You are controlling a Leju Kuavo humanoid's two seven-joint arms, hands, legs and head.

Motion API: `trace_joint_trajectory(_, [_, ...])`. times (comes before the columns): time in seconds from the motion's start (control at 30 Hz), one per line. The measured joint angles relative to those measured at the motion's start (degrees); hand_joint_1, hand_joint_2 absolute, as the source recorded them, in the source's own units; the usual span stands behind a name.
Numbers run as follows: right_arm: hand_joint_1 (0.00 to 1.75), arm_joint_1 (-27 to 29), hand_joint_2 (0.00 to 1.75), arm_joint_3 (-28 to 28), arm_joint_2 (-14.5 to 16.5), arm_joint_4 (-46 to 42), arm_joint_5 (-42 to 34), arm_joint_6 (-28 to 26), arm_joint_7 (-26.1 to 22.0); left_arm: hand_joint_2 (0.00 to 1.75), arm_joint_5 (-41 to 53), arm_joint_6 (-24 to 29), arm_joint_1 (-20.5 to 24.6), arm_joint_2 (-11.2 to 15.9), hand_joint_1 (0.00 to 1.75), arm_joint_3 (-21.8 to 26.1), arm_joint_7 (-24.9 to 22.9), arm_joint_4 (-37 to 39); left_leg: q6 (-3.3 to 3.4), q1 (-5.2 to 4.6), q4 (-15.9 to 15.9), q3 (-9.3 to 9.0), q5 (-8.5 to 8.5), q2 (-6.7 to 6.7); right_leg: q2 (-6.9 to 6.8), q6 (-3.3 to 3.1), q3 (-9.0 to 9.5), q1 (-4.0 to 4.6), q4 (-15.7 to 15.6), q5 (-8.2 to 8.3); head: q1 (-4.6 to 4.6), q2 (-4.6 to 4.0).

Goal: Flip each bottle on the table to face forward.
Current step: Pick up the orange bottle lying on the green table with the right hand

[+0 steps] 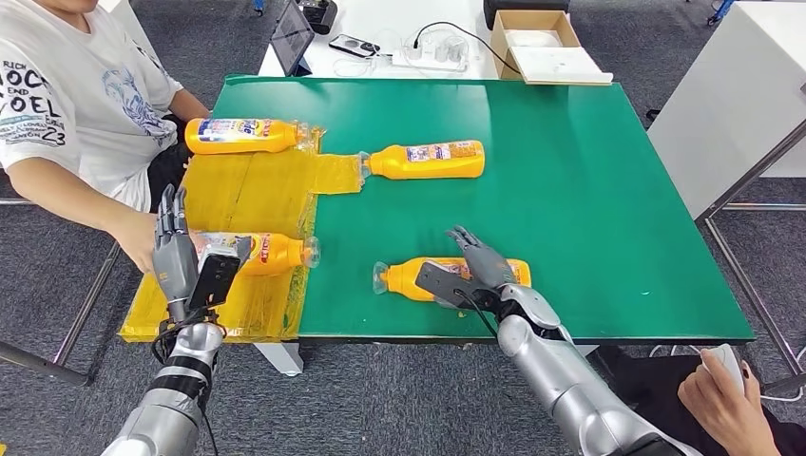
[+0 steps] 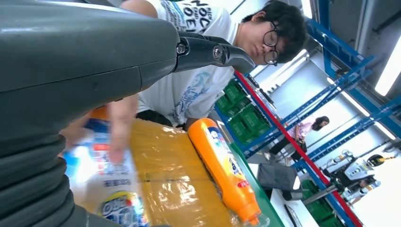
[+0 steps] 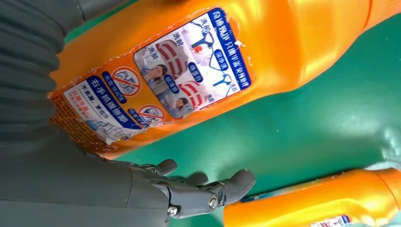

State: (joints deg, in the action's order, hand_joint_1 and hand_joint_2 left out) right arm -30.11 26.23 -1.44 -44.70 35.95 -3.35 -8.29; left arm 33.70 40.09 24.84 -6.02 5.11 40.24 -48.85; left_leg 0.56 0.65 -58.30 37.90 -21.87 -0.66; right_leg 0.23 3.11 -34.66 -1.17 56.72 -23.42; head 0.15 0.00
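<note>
Several orange bottles lie on their sides. One bottle [image 1: 239, 135] is at the far end of the yellow mat [image 1: 247, 190], and another [image 1: 428, 160] lies on the green table [image 1: 589, 209]. A third bottle [image 1: 271, 253] lies on the mat beside my left hand [image 1: 176, 252], which is raised with its fingers straight and holds nothing. The left wrist view blurs this bottle [image 2: 104, 189] under a person's arm [image 2: 120, 127]. My right hand [image 1: 480, 266] lies spread over the front bottle [image 1: 409, 277]. That bottle's back label [image 3: 189, 71] faces up, and the thumb [image 3: 208, 189] stays off it.
A person in a white T-shirt [image 1: 67, 95] sits at the table's left, one hand close behind my left hand. A tablet [image 1: 292, 36] and a cardboard box [image 1: 542, 43] stand on the white table behind. Another person's hand [image 1: 722, 380] is at the front right.
</note>
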Motion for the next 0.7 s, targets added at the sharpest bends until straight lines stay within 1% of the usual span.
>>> trace_joint_trajectory(0.37, [0.00,-2.34,1.75,0.48,-1.04,3.32,-2.12,5.11,-0.06,1.75,-2.76,-0.01,0.22,-0.15,0.00,-2.54,-0.02,0.57,0.03,0.00,0.00,-0.21,0.02,0.02,0.00,0.01,0.16,-0.05,-0.03,0.01,0.01,0.00])
trace_joint_trajectory(0.7, [0.00,-5.15,1.75,3.46,-3.77,5.41,0.68,9.14,4.27,1.75,-7.50,-0.08,0.67,-0.08,0.00,-4.94,-0.02,2.70,0.10,-0.01,0.00,-0.29,0.07,0.05,0.00,0.09,0.30,-0.05,-0.04,0.09,0.00,0.00])
